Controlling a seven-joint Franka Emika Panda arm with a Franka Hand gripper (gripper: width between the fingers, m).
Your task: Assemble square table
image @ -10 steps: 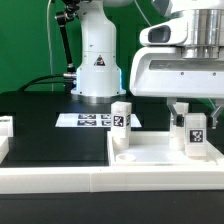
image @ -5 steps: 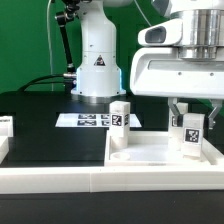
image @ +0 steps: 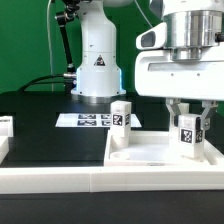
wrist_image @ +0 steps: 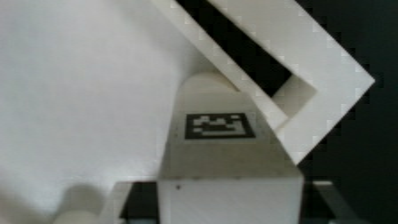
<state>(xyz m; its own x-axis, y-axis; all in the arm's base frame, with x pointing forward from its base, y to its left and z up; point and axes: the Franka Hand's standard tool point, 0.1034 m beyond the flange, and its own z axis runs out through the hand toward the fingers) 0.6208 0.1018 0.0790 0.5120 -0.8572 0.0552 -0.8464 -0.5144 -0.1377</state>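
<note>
**Item:** square table, part-built.
- **Tabletop** [image: 150, 152]: lies flat toward 5 o'clock in the exterior view.
- **Held leg** [image: 190, 133]: upright over the tabletop's 3 o'clock end, with its tag [wrist_image: 221, 125] facing the wrist camera. A second ago it sat slightly further toward 3 o'clock. Whether its foot touches the slab cannot be told.
- **Gripper** [image: 190, 112]: fingers clamp the held leg from both sides, closer together than a second ago.
- **Second leg** [image: 121, 117]: stands at the tabletop's 10 o'clock corner, unmoved.
- **Marker board** [image: 85, 120]: at the second leg's 9 o'clock.
</note>
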